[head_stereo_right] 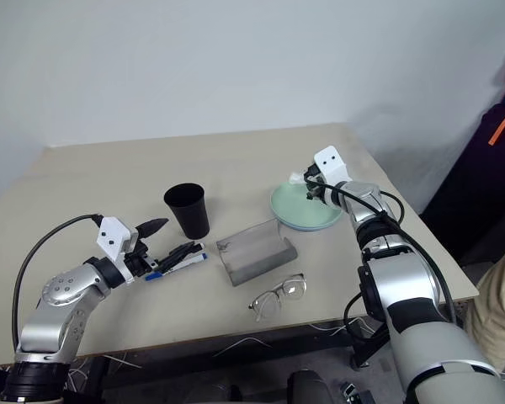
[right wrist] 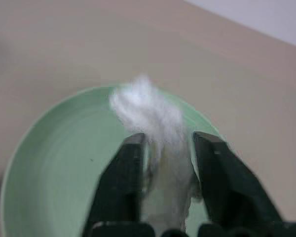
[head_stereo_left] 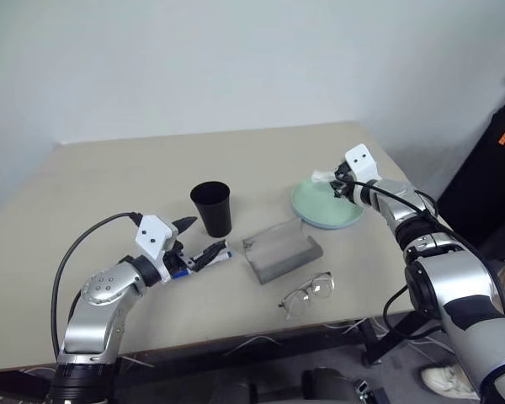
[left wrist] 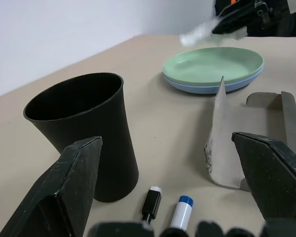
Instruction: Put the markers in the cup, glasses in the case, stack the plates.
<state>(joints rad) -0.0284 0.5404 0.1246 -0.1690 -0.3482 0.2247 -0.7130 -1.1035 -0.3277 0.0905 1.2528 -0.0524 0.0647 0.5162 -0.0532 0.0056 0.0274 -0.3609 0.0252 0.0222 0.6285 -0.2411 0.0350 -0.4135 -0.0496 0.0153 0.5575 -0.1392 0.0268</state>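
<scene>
Right gripper [right wrist: 167, 148]: jaws part-spread around white tissue [right wrist: 150, 111], over stacked plates [left wrist: 214, 69]. Left gripper [left wrist: 170, 182]: jaws spread wide, empty; markers [left wrist: 167, 210] between them, cup [left wrist: 84, 131] just ahead, case [head_stereo_left: 279, 250] beside, glasses [head_stereo_left: 307, 294] nearer the worktop [head_stereo_left: 109, 177] edge.

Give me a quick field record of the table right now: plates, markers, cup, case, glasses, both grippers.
plates: mint green plate stacked on light blue plate
markers: black-capped marker and blue-capped marker lying on the table beside the cup, at the left gripper
cup: black cup upright
case: grey case open
glasses: glasses on the table in front of the case
left gripper: open around the markers
right gripper: over the plates, white tissue between its fingers
</scene>
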